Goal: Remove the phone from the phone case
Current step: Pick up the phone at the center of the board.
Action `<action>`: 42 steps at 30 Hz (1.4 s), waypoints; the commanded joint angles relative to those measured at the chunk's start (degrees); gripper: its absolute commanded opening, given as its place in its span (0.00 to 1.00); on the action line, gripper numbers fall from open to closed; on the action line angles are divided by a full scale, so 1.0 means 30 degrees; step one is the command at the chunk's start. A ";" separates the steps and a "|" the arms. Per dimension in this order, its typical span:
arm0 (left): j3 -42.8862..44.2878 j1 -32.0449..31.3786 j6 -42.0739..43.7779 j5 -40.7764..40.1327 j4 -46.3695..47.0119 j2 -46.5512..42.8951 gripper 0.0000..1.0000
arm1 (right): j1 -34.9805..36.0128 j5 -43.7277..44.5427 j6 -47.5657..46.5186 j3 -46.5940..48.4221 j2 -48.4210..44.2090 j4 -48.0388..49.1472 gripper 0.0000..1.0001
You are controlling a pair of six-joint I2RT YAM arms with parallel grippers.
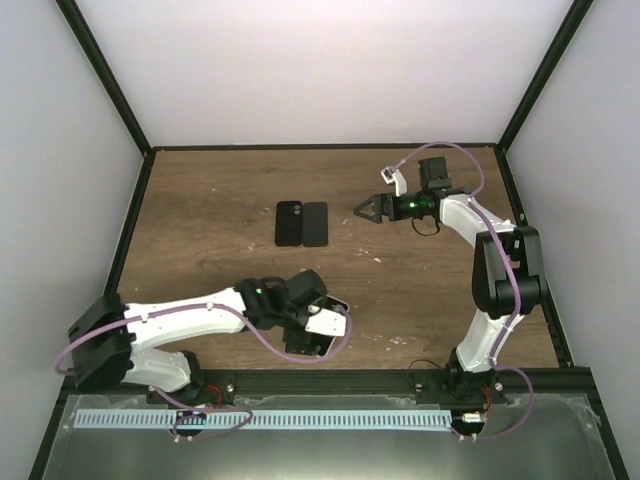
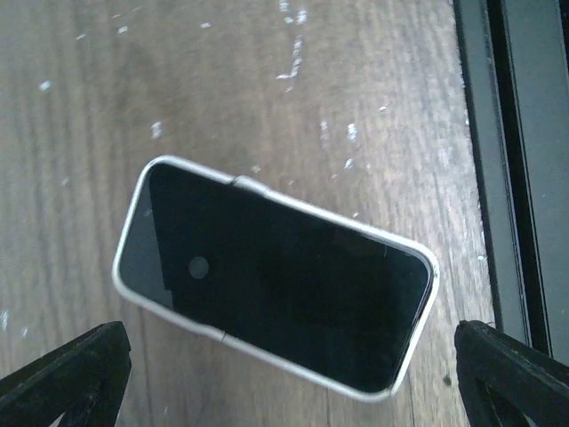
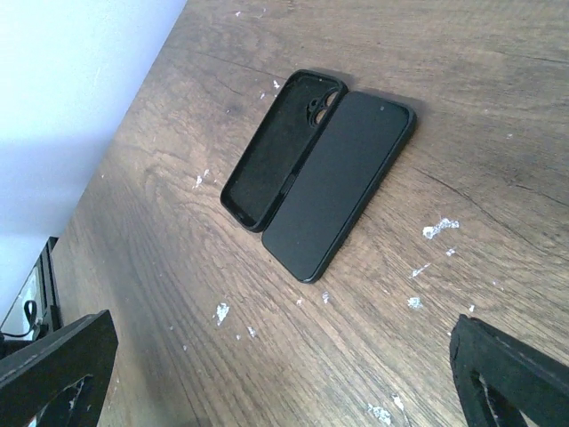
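Left claw: closest to your lens; its two blunt black fingertips sit at the bottom corners of the left wrist view, spread wide and gripping nothing.
Silver-rimmed phone: lies flat and skewed on the wood between those tips, touching neither. It has glossy black glass, rounded corners and a pale metallic-looking band with a small bump on its upper edge. You cannot tell whether that band is a bumper or the handset's own frame. From above, your left claw covers it.
Right claw: also spread wide and empty, held above the table near the black pair.
Phone case: matte black rounded rectangle with a raised lip and a camera cut-out at one end; its empty hollow faces up.
Phone: not the one you are after, which is the silver-rimmed phone. It is a flat black slab, screen up, outside the case and just beside it at mid-table, with the long edges touching.
Table: brown wood grain flecked with white scuffs.
Black rail: runs along the table edge near the silver-rimmed phone.
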 commanded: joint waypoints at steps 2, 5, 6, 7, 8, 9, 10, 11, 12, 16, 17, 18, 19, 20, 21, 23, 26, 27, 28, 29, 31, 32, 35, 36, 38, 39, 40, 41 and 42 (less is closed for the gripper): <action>0.1771 -0.1829 0.0530 -0.2408 0.1502 0.2556 1.00 | 0.0025 -0.0286 0.0261 -0.0087 -0.0330 0.0645 1.00; 0.2133 -0.2798 0.0680 -0.3605 0.2573 0.4107 1.00 | 0.0025 -0.0109 0.0471 -0.0198 -0.0293 0.0712 1.00; 0.2189 -0.3120 0.0870 -0.4098 0.2975 0.4603 1.00 | 0.0044 -0.0035 0.0568 -0.0215 -0.0266 0.0726 1.00; 0.2204 -0.3483 0.1040 -0.4709 0.3458 0.5032 1.00 | 0.0028 0.0030 0.0654 -0.0201 -0.0230 0.0736 1.00; 0.2179 -0.3774 0.1241 -0.5261 0.3873 0.5393 1.00 | 0.0033 0.0063 0.0694 -0.0241 -0.0200 0.0689 1.00; 0.2191 -0.3938 0.1383 -0.5631 0.4126 0.5705 1.00 | 0.0041 0.0053 0.0732 -0.0297 -0.0185 0.0694 1.00; 0.2266 -0.4036 0.1405 -0.5776 0.4253 0.5938 1.00 | 0.0027 0.0059 0.0751 -0.0374 -0.0150 0.0684 1.00; 0.2352 -0.4074 0.1353 -0.5776 0.4317 0.6125 1.00 | 0.0026 0.0067 0.0735 -0.0464 -0.0153 0.0741 1.00; 0.2462 -0.4082 0.1287 -0.5699 0.4310 0.6262 1.00 | 0.0025 0.0090 0.0733 -0.0526 -0.0161 0.0770 1.00; 0.2630 -0.4113 0.1280 -0.6328 0.4080 0.7013 1.00 | 0.0023 -0.0048 0.0867 -0.0498 0.0062 0.0813 1.00; 0.2452 -0.4098 0.1374 -0.6603 0.4112 0.7021 1.00 | 0.0029 -0.0093 0.0856 -0.0454 0.0071 0.0809 1.00; 0.2119 -0.4111 0.1462 -0.6791 0.4196 0.6912 1.00 | 0.0018 -0.0113 0.0858 -0.0437 0.0080 0.0797 1.00; 0.1766 -0.4112 0.1547 -0.6800 0.4229 0.6704 1.00 | 0.0024 -0.0090 0.0858 -0.0435 0.0073 0.0785 1.00; 0.1323 -0.4105 0.1612 -0.6881 0.4310 0.6470 1.00 | 0.0025 -0.0113 0.0870 -0.0431 0.0102 0.0787 1.00; 0.0905 -0.4097 0.1679 -0.7053 0.4327 0.6250 1.00 | 0.0025 -0.0138 0.0873 -0.0438 0.0102 0.0789 1.00; 0.0180 -0.3936 0.1677 -0.7372 0.4313 0.5907 1.00 | 0.0021 -0.0177 0.0918 -0.0435 0.0180 0.0822 1.00; -0.0712 -0.3219 0.1442 -0.7438 0.4105 0.5130 1.00 | 0.0026 -0.0302 0.0962 -0.0392 0.0290 0.0853 1.00; -0.0954 -0.2917 0.1423 -0.7456 0.4082 0.4823 1.00 | 0.0047 -0.0344 0.0985 -0.0377 0.0334 0.0828 1.00; -0.1240 -0.2579 0.1468 -0.7505 0.4090 0.4524 1.00 | 0.0028 -0.0372 0.1006 -0.0354 0.0377 0.0814 1.00; -0.1503 -0.2229 0.1551 -0.7548 0.4069 0.4227 1.00 | 0.0029 -0.0379 0.1005 -0.0351 0.0374 0.0816 1.00; -0.1995 -0.1372 0.1701 -0.7676 0.3996 0.3727 1.00 | 0.0011 -0.0374 0.1003 -0.0319 0.0421 0.0799 1.00; -0.2286 -0.1031 0.1789 -0.7716 0.4024 0.3479 1.00 | 0.0031 -0.0401 0.1027 -0.0318 0.0424 0.0807 1.00; -0.2834 0.0147 0.1754 -0.7315 0.3792 0.2899 1.00 | 0.0040 -0.0517 0.1057 -0.0318 0.0484 0.0847 1.00; -0.2841 0.0628 0.1554 -0.6935 0.3600 0.2804 1.00 | 0.0027 -0.0510 0.1052 -0.0303 0.0509 0.0864 1.00; -0.2596 0.1692 0.1011 -0.5732 0.3087 0.2899 1.00 | 0.0025 -0.0593 0.1105 -0.0289 0.0541 0.0905 1.00; -0.2434 0.2198 0.0717 -0.5327 0.2918 0.3094 1.00 | 0.0025 -0.0627 0.1111 -0.0296 0.0541 0.0912 1.00; -0.2268 0.2576 0.0351 -0.5008 0.2780 0.3345 1.00 | 0.0034 -0.0660 0.1128 -0.0289 0.0563 0.0920 1.00; -0.2078 0.2905 0.0115 -0.4812 0.2638 0.3611 1.00 | 0.0041 -0.0719 0.1116 -0.0303 0.0544 0.0928 1.00; -0.1897 0.3151 -0.0116 -0.4604 0.2478 0.3871 1.00 | 0.0031 -0.0752 0.1125 -0.0316 0.0534 0.0900 1.00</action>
